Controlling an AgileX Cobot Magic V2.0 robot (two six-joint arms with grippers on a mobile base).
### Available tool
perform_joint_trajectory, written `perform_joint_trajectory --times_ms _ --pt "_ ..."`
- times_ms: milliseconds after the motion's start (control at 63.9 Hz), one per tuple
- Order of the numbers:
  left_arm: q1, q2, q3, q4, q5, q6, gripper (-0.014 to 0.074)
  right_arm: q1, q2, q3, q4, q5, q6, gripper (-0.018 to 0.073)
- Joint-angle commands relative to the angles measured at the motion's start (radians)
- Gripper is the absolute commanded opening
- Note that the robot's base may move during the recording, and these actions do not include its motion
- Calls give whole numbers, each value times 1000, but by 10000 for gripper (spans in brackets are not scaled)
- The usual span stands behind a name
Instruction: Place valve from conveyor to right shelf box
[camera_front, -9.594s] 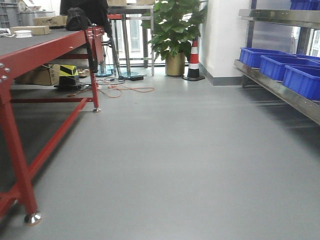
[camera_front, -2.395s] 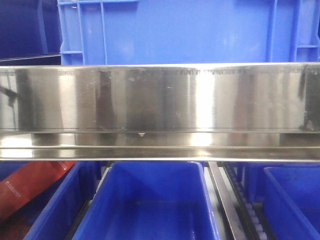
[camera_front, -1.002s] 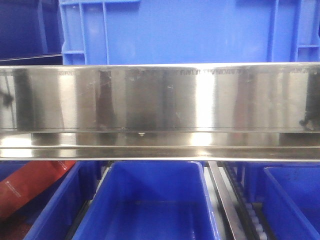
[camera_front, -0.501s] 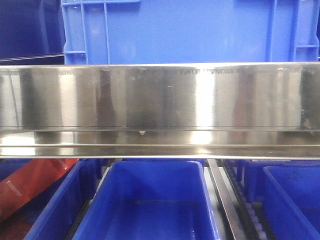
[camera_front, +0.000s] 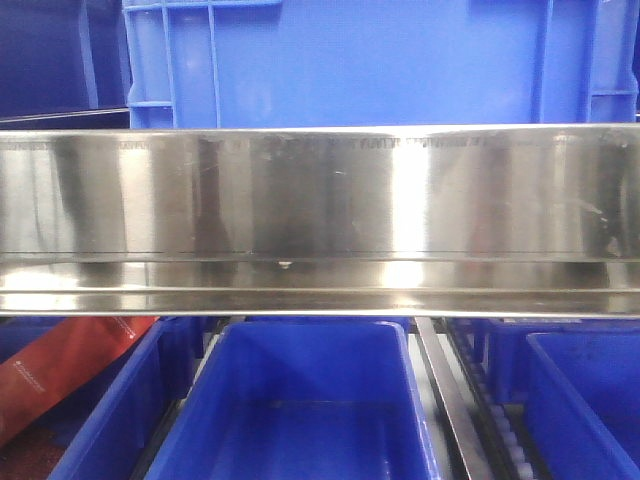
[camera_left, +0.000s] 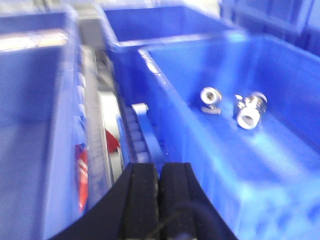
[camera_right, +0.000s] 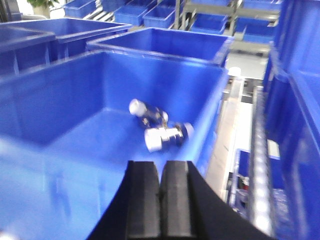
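Observation:
Two metal valves lie on the floor of a blue shelf box (camera_right: 65, 95). In the right wrist view they are one valve (camera_right: 145, 111) and another (camera_right: 167, 136), touching each other near the box's right wall. My right gripper (camera_right: 160, 164) hangs above the near rim of this box, shut and empty. The left wrist view shows the same pair, one valve (camera_left: 211, 98) and the other (camera_left: 248, 111), in the blue box (camera_left: 280, 65) to the right of my left gripper (camera_left: 159, 166). That gripper is shut with nothing in it. The conveyor is out of view.
A wide steel shelf beam (camera_front: 320, 200) fills the front view, with a blue crate (camera_front: 360, 60) above and blue bins (camera_front: 310, 400) below. A roller rail (camera_left: 135, 135) runs between bins. More blue bins (camera_right: 160, 42) stand behind. A red strip (camera_front: 60, 365) lies lower left.
The front view went from an open floor beside the red-legged table to a close view of the shelf. Over the last second, dark reflections at the beam's ends faded away.

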Motion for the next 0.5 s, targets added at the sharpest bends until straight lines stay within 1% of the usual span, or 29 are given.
perform_joint_trajectory --times_ms 0,172,297,485 --pt "2 -104 124 6 -83 -15 -111 -3 -87 85 -21 -38 2 -155" --pt "2 -319 366 6 -159 -15 -111 -3 -259 218 -27 -27 2 -155" --pt "2 -476 545 6 -258 -15 -111 -3 -372 320 -27 -27 2 -155" --pt "2 -640 733 -3 -392 -15 -111 -3 -487 427 -27 -29 2 -155"
